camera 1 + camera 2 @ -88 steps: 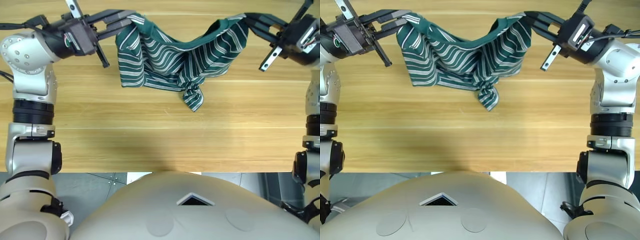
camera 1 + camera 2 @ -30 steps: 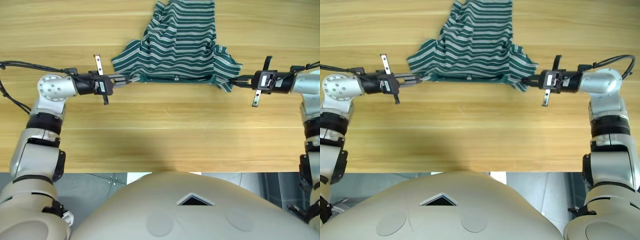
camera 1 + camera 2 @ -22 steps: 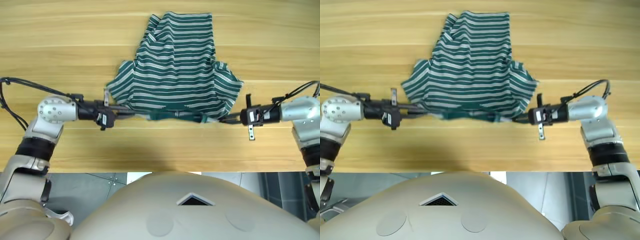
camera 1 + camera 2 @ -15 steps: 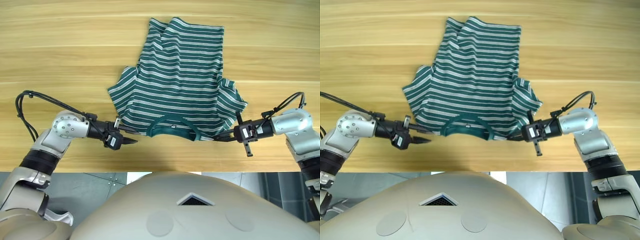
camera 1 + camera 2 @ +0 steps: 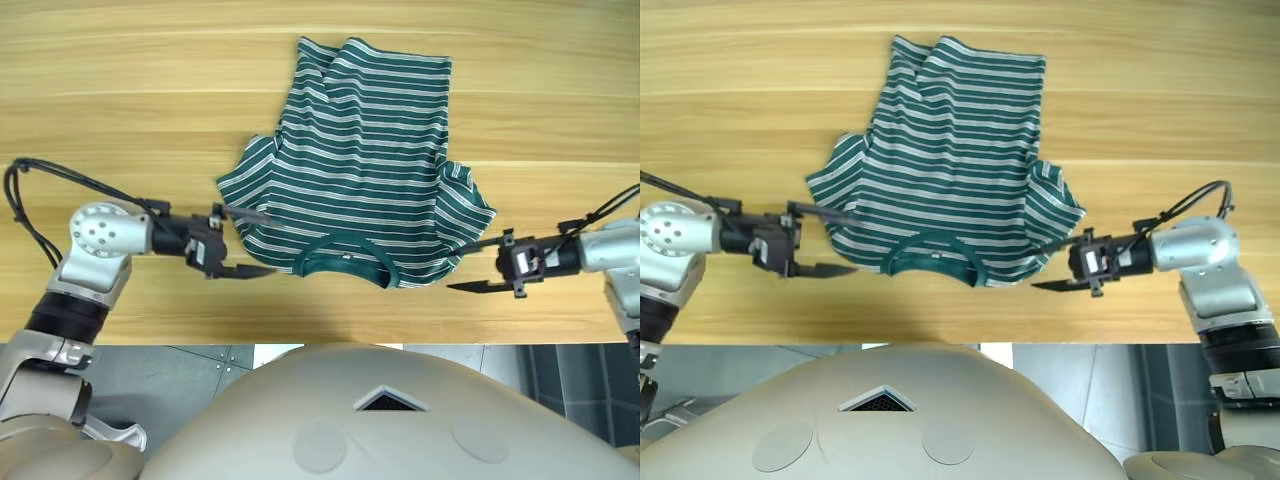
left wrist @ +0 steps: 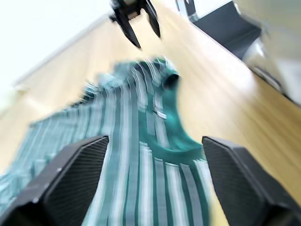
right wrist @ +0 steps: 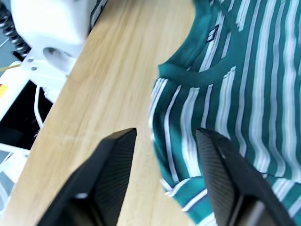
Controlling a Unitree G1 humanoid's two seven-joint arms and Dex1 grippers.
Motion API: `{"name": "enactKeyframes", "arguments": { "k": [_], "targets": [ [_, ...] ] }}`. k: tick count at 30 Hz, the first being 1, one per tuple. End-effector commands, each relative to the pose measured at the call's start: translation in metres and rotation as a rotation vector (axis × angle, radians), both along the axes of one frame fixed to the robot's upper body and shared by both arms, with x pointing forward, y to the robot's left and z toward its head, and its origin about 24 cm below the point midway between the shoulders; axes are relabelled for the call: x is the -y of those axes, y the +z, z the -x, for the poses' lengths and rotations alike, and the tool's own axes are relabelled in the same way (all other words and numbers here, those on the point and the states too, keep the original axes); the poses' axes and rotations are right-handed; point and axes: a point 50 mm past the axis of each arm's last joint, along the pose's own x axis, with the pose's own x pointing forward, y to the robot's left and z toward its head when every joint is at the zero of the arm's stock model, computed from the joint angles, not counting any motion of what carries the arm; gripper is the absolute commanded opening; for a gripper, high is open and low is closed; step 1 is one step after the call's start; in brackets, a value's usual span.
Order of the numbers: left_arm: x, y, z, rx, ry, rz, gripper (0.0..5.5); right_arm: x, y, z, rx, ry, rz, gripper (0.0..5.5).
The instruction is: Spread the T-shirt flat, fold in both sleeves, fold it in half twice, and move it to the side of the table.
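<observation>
T-shirt [image 5: 355,170] lies spread on tabletop [image 5: 120,100], collar nearest robot; left tool [image 5: 268,242] and right tool [image 5: 455,267] gape empty beside its shoulders; spreading looks done, next needs a sleeve gripped and folded in

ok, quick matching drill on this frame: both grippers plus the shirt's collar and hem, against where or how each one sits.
Column A
1. left gripper
2. right gripper
3. collar
4. hem

Column B
a. the T-shirt end nearest the robot
b. open, at the T-shirt's edge on the robot's left side
c. the T-shirt end toward the far side of the table
d. open, at the T-shirt's edge on the robot's right side

Pairs: 1-b, 2-d, 3-a, 4-c
</observation>
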Motion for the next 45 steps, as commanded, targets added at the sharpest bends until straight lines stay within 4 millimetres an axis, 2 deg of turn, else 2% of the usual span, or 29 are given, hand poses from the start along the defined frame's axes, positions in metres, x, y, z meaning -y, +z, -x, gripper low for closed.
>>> {"name": "enactKeyframes", "arguments": {
  "k": [1, 3, 7, 18, 23, 28, 33, 40, 45],
  "targets": [
    [-0.004, 0.010, -0.021, 0.048, 0.064, 0.056, 3.71, 0.012, 0.029, -0.023, 0.147, -0.100, -0.055, 2.73],
    [-0.007, 0.008, -0.027, 0.066, 0.086, 0.049, 3.37, 0.017, 0.032, -0.035, 0.218, -0.164, -0.025, 2.77],
    [-0.012, -0.003, -0.037, 0.100, 0.132, -0.024, 2.66, 0.020, 0.024, -0.045, 0.264, -0.194, 0.045, 2.02],
    [-0.020, -0.015, -0.054, 0.137, 0.187, -0.115, 0.83, 0.026, 0.003, -0.043, 0.216, -0.178, 0.154, 0.03],
    [-0.022, -0.018, -0.063, 0.159, 0.222, -0.147, 0.04, 0.030, -0.008, -0.046, 0.212, -0.195, 0.223, 0.00],
    [-0.025, -0.021, -0.072, 0.180, 0.254, -0.193, 0.01, 0.029, -0.021, -0.047, 0.203, -0.195, 0.256, 0.00],
    [-0.029, -0.025, -0.076, 0.185, 0.266, -0.254, 0.01, 0.029, -0.024, -0.050, 0.219, -0.203, 0.264, 0.00],
    [-0.040, -0.052, -0.070, 0.151, 0.267, -0.459, 0.01, 0.029, -0.026, -0.051, 0.226, -0.203, 0.271, 0.00],
    [-0.040, -0.072, -0.061, 0.151, 0.196, -0.602, 0.01, 0.030, -0.027, -0.050, 0.221, -0.199, 0.274, 0.00]
  ]
}}
